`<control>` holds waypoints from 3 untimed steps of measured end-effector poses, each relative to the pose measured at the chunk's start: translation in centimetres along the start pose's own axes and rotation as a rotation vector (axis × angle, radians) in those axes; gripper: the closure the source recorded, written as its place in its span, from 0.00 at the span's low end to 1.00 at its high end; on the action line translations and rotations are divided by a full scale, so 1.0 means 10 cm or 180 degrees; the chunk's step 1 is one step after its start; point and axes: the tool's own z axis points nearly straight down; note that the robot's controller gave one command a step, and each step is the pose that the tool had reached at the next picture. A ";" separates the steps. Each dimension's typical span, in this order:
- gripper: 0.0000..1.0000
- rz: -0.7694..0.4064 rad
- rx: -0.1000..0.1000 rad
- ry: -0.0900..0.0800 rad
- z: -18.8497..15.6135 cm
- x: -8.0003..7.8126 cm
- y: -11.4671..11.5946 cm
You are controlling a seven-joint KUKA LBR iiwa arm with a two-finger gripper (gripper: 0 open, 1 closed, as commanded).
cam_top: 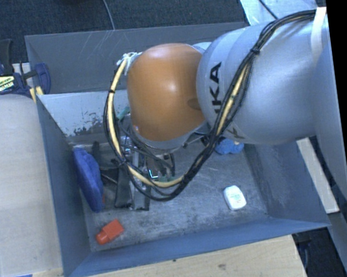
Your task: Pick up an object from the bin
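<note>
Frankly, my orange cover [164, 91] hides much of the gripper [155, 169], so I cannot tell whether it is parted or closed. A long blue pad [90, 177] lies to its left. Black pieces [124, 188] lie nearest it, an orange block [110, 232] lower-left, and a white lump [234, 197] to the right.

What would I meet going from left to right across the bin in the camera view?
Blue oblong thing → black pieces → the arm's orange wrist cover → small white thing.
</note>
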 end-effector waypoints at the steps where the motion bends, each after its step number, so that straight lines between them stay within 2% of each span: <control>1: 0.00 -0.0694 -0.0026 -0.0099 1.18 -0.48 -0.04; 2: 0.00 -0.1948 -0.0042 -0.0126 1.26 -0.59 -0.41; 3: 1.00 -0.1934 -0.0039 -0.0155 1.22 -0.62 -0.41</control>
